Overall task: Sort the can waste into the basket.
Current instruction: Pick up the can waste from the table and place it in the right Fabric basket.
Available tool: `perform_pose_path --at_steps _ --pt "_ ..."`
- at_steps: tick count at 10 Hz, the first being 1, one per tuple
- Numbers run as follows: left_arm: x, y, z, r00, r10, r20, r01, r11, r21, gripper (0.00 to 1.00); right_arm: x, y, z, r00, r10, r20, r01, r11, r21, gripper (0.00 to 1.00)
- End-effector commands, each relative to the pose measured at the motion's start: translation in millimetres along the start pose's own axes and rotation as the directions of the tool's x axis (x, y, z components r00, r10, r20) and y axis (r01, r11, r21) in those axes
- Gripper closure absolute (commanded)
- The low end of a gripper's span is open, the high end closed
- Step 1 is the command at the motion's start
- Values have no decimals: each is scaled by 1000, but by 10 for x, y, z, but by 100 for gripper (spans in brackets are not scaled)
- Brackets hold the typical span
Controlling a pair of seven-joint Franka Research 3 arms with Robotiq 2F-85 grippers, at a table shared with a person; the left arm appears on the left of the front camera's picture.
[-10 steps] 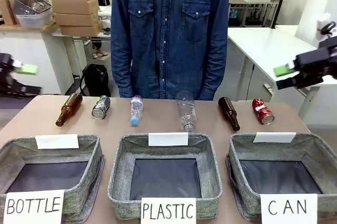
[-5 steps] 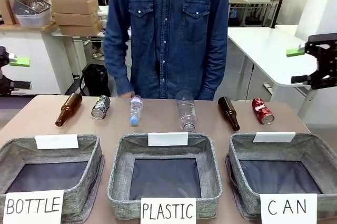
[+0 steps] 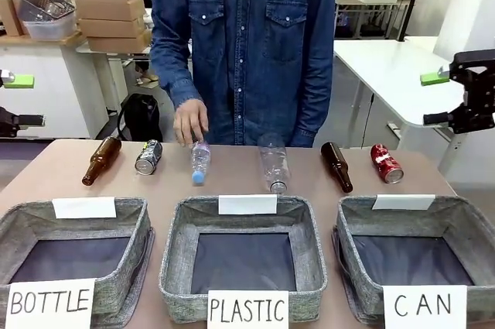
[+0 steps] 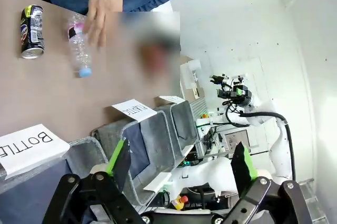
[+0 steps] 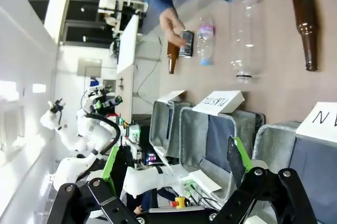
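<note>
The brown table (image 3: pixel 46 182) carries 3 grey fabric baskets along its near edge, and the one signed CAN, the basket (image 3: pixel 456 203) for this job, sits at the robot's right with nothing in it. A person (image 3: pixel 244 42) in denim stands at the far side, 1 hand (image 3: pixel 190 121) lowered to the base end of a small clear bottle (image 3: pixel 199 162). Both arms hang high off the table's ends. The right gripper (image 3: pixel 435 98) and the left gripper (image 3: pixel 23 101) each have their fingers spread wide and hold nothing, as both wrist views confirm. Across the far half lie 6 items in a row, 2 of them cans. The red can (image 3: pixel 386 163) lies on its side just beyond the CAN basket's far rim, below and inboard of the right gripper, its long axis slanting from far-left to near-right. That makes the right arm much the nearer, and a grasp would likely go across that slant. The dark can (image 3: pixel 148 157) lies towards the left end between a brown bottle (image 3: pixel 101 160) and the small clear bottle, axis pointing roughly at the robot, nearer the left gripper but well apart from the basket.
</note>
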State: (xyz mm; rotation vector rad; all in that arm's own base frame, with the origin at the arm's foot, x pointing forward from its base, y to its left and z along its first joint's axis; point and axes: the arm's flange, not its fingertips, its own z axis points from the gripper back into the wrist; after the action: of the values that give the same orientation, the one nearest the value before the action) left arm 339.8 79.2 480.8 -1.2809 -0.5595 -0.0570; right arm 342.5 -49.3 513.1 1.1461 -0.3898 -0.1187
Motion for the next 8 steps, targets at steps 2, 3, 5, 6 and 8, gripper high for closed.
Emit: perform_pose_path --at_steps 2,3,5,6,8 --pt "30 -1 -19 1000 -26 7 26 1000 -13 0 247 37 -385 965 255 -61 -244 786 -569 0" --pt "30 -1 -19 1000 -26 7 26 1000 -13 0 403 -21 -517 965 263 -7 -179 636 -751 0" --pt "30 -1 -19 1000 -26 7 26 1000 -13 0 572 -168 -697 968 251 16 -110 479 -871 0" --pt "30 -1 -19 1000 -26 7 26 1000 -13 0 564 -183 -630 963 262 60 -76 477 -875 0" --pt "30 -1 -19 1000 -26 7 26 1000 -13 0 571 -144 -660 936 351 19 -225 640 -735 0"
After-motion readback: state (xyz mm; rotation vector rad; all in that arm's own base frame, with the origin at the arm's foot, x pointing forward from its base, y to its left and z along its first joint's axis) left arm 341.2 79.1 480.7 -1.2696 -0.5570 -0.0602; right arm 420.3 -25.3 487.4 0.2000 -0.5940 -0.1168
